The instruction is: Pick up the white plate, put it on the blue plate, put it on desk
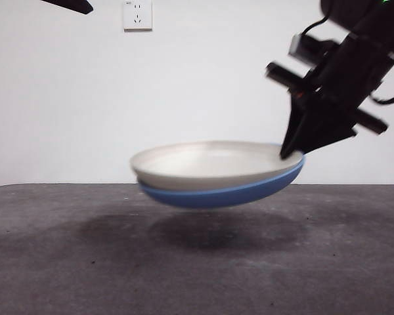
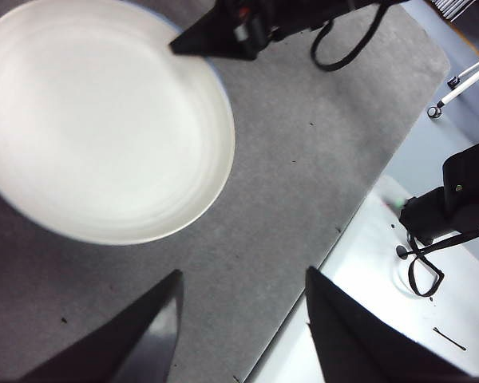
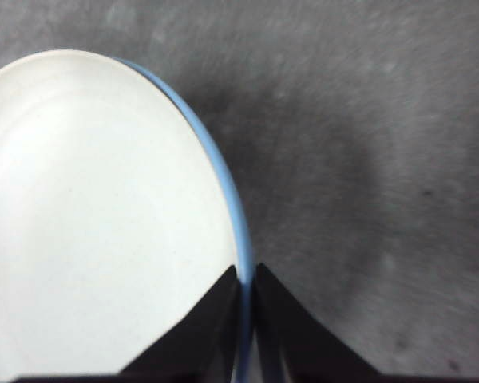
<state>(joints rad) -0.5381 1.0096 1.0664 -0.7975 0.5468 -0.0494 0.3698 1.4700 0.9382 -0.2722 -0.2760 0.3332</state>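
Note:
The white plate (image 1: 210, 161) lies nested in the blue plate (image 1: 230, 195). Both hang tilted in the air above the desk (image 1: 197, 275), casting a shadow on it. My right gripper (image 1: 292, 154) comes in from the upper right and is shut on the rims of both plates at their right side. In the right wrist view its jaws (image 3: 246, 279) pinch the blue plate's rim (image 3: 231, 207) and the white plate (image 3: 96, 223) together. My left gripper (image 2: 243, 275) is open and empty, well above the white plate (image 2: 96, 120), and shows only as a black tip (image 1: 69, 5).
A wall socket (image 1: 137, 14) sits on the white wall behind. In the left wrist view the desk (image 2: 303, 159) ends at an edge, with a white surface (image 2: 367, 271) holding black gear (image 2: 455, 199) beyond it and a tripod leg (image 2: 463, 80) farther off.

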